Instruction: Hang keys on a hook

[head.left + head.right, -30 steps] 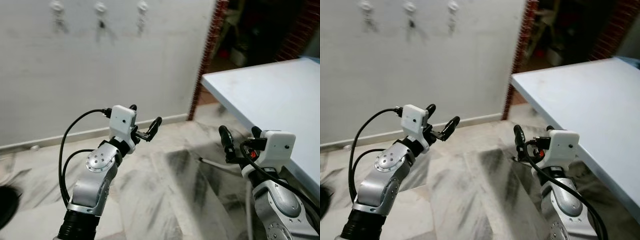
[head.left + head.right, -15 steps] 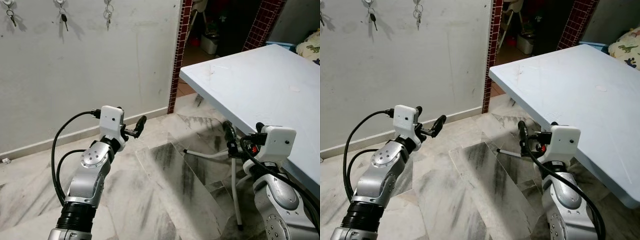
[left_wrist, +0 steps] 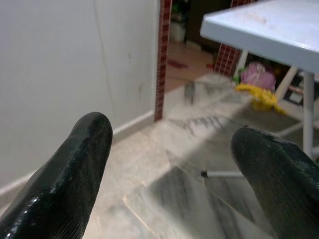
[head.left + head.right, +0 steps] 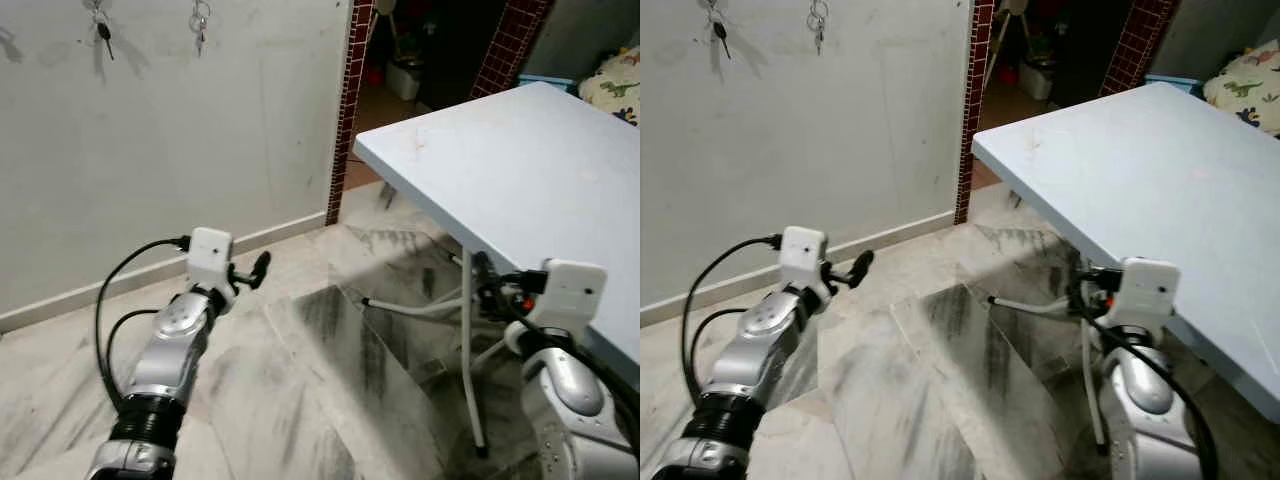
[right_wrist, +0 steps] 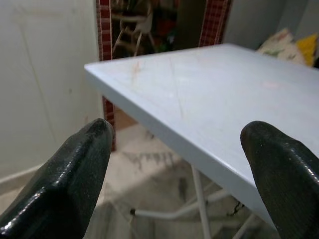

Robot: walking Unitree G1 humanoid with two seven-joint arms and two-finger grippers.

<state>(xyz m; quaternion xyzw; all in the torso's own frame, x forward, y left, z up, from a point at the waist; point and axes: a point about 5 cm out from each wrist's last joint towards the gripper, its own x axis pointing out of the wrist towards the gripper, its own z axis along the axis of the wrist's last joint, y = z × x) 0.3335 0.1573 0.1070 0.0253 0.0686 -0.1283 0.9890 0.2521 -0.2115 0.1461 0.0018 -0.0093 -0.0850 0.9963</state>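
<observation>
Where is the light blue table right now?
The light blue table stands on the robot's right in the eye views, its near corner beside the brick pillar, with the right gripper at its front edge.

Pale blue desk (image 4: 520, 150) on a marble floor (image 4: 330, 400)

The desk top carries only faint smudges near its left corner; its white legs (image 4: 468, 350) stand on grey-veined marble tiles. On the wall (image 4: 180, 150), two key bunches (image 4: 200, 20) hang from hooks.

Soft even indoor light, dim doorway (image 4: 430, 40), blurred near wrist-view fingertips (image 3: 75, 174).
</observation>
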